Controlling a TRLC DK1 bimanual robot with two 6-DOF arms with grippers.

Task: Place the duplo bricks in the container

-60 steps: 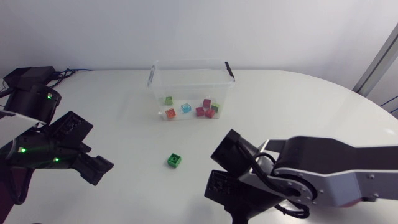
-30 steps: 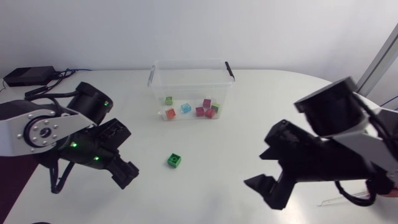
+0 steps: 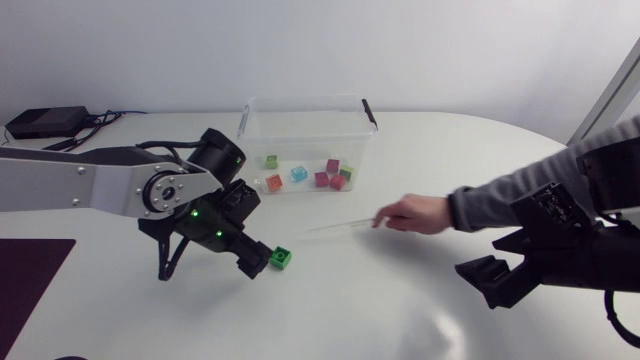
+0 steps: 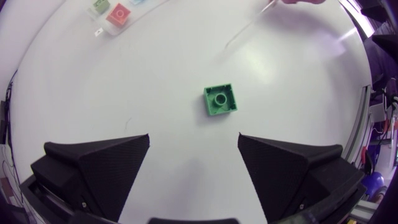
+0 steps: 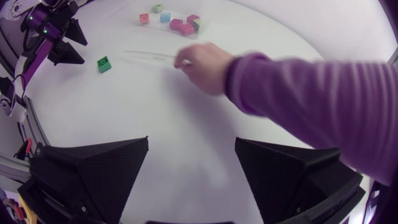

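Note:
A green duplo brick (image 3: 281,258) lies alone on the white table, in front of the clear container (image 3: 248,120). Several coloured bricks (image 3: 322,178) sit inside the container. My left gripper (image 3: 254,262) is right beside the green brick, on its left. In the left wrist view the brick (image 4: 220,100) lies just ahead of the open gripper (image 4: 194,155), in line with the gap and untouched. My right gripper (image 3: 490,283) stands open and empty at the table's right side, with nothing between its fingers (image 5: 93,168).
A person's hand (image 3: 415,213) in a grey sleeve (image 5: 305,93) reaches over the table from the right. It holds a thin clear stick (image 3: 340,226) that points toward the green brick (image 5: 104,63).
My left arm has swung in from the left edge to the green brick. My right arm has pulled back to the right. A person's hand has come in over the table.

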